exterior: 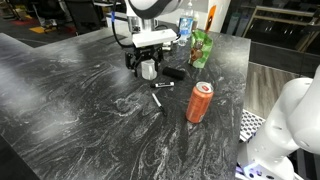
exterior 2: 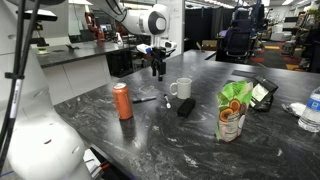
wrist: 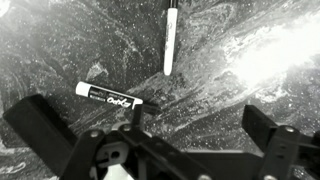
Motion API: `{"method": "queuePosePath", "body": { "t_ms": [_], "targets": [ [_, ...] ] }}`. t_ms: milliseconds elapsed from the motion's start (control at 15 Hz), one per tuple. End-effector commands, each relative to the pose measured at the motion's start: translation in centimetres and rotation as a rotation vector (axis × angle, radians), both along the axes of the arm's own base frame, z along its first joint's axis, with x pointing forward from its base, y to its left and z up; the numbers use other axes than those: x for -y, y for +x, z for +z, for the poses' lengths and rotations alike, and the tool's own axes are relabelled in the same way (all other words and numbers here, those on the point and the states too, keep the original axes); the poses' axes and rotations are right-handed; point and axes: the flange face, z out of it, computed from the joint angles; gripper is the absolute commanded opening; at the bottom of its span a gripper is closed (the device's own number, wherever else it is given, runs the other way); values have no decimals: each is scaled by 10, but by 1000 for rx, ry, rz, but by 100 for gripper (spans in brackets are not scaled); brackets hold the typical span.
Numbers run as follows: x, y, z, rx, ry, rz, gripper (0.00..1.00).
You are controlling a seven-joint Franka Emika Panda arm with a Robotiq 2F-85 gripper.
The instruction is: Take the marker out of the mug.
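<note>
The white-grey mug (exterior 2: 183, 89) stands on the dark marbled table; in an exterior view it shows just below the gripper (exterior: 149, 71). Nothing sticks out of it. The slim marker (exterior: 157, 103) lies flat on the table between the mug and the orange can, and shows in the wrist view (wrist: 168, 42). A second marker with a black end (exterior: 163, 85) lies nearer the mug, also in the wrist view (wrist: 108, 97). My gripper (exterior 2: 157, 70) hovers beside the mug, above the table. Its fingers (wrist: 200, 125) are spread wide with nothing between them.
An orange-red can (exterior: 200, 102) stands near the markers, also seen in an exterior view (exterior 2: 121, 100). A black object (exterior 2: 186, 105) lies beside the mug. A green bag (exterior 2: 233, 110), a water bottle (exterior: 186, 25) and a small device (exterior 2: 262, 92) stand further along the table.
</note>
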Motion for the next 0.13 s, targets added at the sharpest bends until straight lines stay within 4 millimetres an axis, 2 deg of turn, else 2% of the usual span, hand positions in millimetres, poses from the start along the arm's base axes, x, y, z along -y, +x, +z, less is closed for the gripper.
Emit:
{"method": "queuePosePath", "body": {
  "t_ms": [0,67],
  "targets": [
    [-8,-11,33,122,-73,18,100],
    [-10,-13,42,163,-85,23,100]
  ]
}}
